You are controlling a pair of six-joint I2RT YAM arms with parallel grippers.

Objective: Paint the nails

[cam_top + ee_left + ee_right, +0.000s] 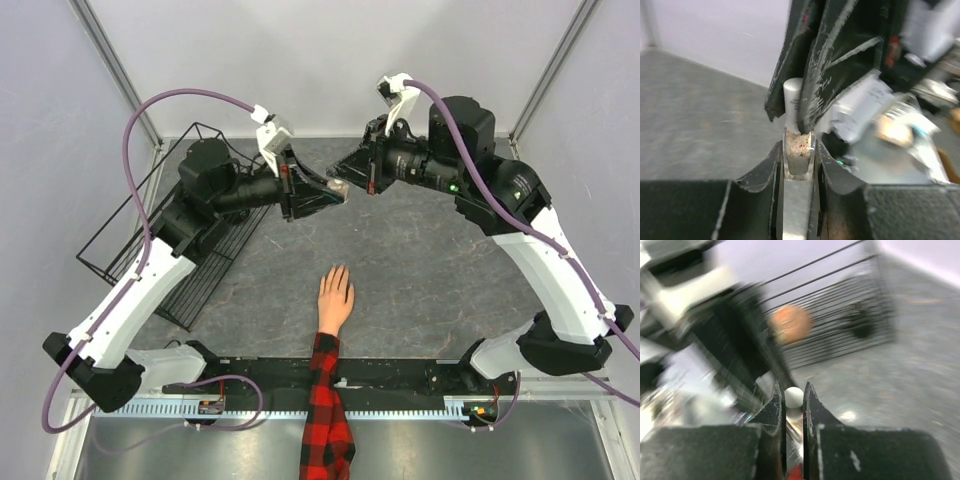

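Observation:
The peach mannequin hand (335, 298) lies palm down mid-table, its plaid sleeve (325, 410) trailing over the near edge. Its nails (337, 270) are too small to make out. Both grippers meet in the air above the far half of the table. My left gripper (330, 197) (799, 145) is shut on a small glass polish bottle (799, 161) with red specks inside. The bottle's white cap (792, 100) (793, 396) points toward the right arm. My right gripper (347, 186) (793, 390) is shut on that cap, a finger on each side.
A black wire basket (170, 250) (840, 330) stands at the table's left, under the left arm. Inside it are an orange round thing (790, 324) and a dark object (860, 320). White walls close in the back and sides.

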